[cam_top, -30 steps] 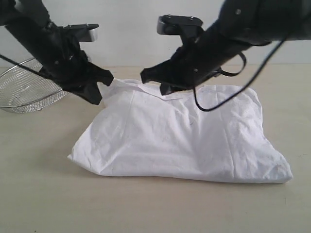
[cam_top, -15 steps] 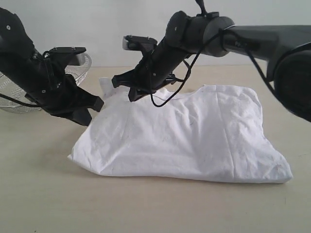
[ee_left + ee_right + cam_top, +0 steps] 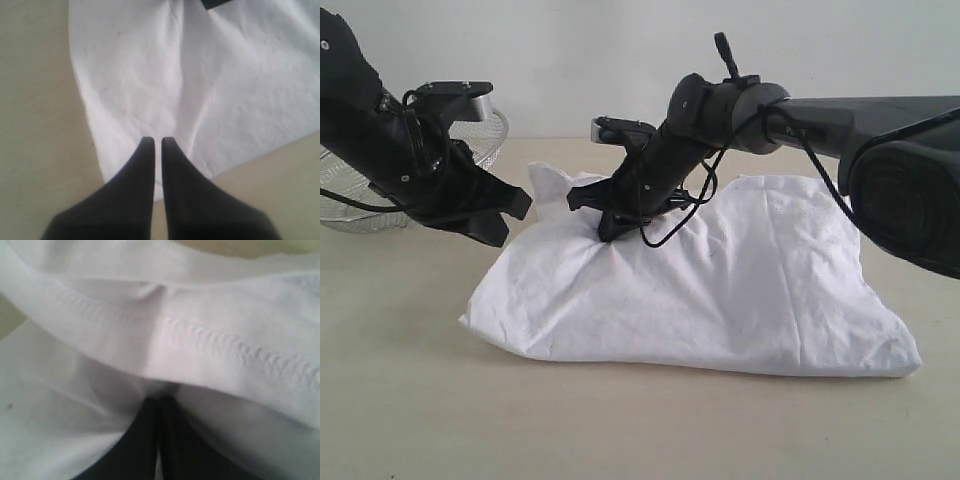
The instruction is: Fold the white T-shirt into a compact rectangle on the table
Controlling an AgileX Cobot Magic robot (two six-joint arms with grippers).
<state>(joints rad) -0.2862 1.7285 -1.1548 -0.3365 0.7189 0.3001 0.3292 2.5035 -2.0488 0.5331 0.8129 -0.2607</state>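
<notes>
1. The shirt point(image 3: 720, 290) lies in the middle of the worktop point(image 3: 410, 400). Its long side runs from left edge to right edge.
2. My right jaws are closed, pressing down into the cloth near the shirt's back left part.
3. My left jaws are closed on nothing, just beside its back left corner.
4. There is bare worktop in front. A basket point(image 3: 345, 205) sits by the back left edge.
</notes>
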